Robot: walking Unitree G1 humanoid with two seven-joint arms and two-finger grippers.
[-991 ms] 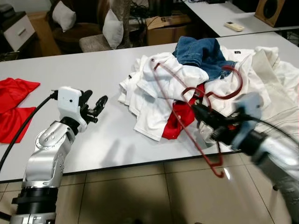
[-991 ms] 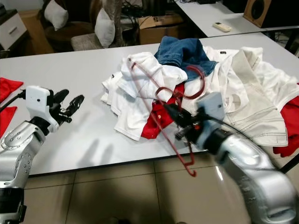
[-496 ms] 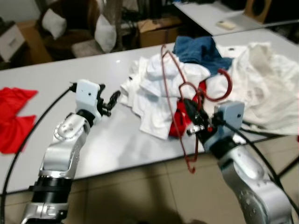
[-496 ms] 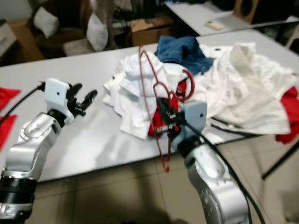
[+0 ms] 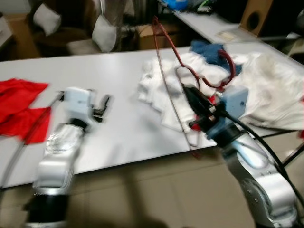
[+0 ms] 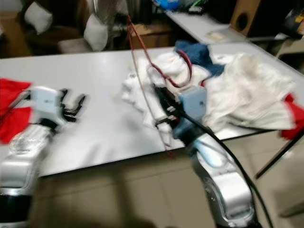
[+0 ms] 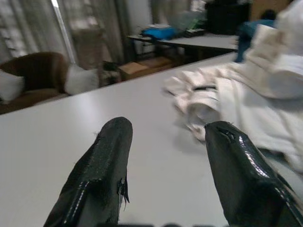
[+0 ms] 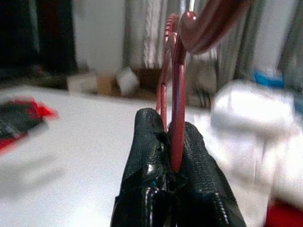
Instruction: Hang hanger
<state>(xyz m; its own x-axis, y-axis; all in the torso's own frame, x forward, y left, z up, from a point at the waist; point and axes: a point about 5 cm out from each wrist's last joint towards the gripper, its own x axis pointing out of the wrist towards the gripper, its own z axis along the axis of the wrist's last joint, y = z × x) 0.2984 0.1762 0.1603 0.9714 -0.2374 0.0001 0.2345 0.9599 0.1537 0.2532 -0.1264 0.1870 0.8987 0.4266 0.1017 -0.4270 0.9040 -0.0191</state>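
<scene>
hanger (image 5: 167,61) lifted higher; right wrist view shows right claw (image 8: 171,142) pinching it.

The dark red wire hanger (image 5: 176,71) stands tilted, lifted above the table, pinched at its neck by the right gripper (image 5: 192,97).

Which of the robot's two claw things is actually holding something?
The right end effector, shut on the dark red hanger above the table edge. The left end effector is open, holding nothing.
</scene>
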